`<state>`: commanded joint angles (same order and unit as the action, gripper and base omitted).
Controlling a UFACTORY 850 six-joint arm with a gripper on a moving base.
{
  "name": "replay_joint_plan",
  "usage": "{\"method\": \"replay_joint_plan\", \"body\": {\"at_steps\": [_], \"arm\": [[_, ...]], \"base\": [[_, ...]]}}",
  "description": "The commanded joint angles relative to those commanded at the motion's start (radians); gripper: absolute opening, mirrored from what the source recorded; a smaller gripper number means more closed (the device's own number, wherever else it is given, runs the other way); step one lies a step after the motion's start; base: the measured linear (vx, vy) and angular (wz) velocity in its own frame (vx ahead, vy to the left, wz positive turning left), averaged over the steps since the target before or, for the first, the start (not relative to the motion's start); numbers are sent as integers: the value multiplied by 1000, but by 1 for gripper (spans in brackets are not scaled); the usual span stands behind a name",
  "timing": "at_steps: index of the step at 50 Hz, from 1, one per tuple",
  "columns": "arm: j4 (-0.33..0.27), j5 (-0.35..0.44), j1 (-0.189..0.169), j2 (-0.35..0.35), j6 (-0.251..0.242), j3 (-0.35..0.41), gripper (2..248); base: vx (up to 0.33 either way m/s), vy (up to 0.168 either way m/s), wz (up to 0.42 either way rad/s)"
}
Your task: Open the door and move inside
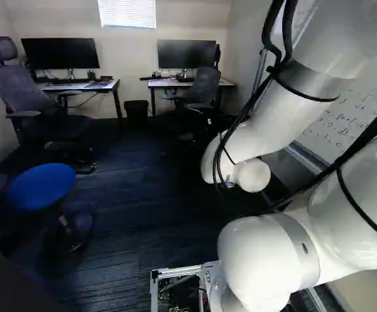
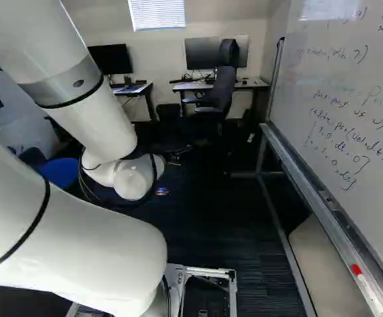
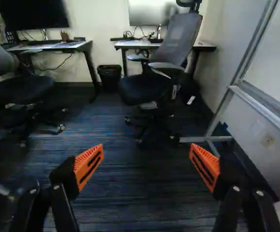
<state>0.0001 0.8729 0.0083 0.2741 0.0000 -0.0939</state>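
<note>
Orange-padded black jaws spread wide, empty, likely to suit door handle, unseen; grey-backed black office chair [image 3: 179, 39] ahead.

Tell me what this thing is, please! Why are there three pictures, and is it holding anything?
It's a robot: one big white arm on a base that can roll. Two pictures come from cameras on the base, behind the arm, one on each side. The third comes from the arm's wrist, looking out along its end effector, a bit like a hand with two black fingers and orange pads. The fingers are apart and nothing is between them, so it's holding nothing.

Ahead are desks with monitors on top, office chairs and a blue stool. Beside them is a whiteboard with writing, and a red-and-white marker lies on its ledge. I can't see a door here.
</note>
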Motion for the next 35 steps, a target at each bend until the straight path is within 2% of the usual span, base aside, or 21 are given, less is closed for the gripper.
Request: {"method": "replay_joint_plan", "body": {"at_steps": [35], "arm": [[0,0,-8,5,0,7,247]], "base": [[0,0,0]]}}
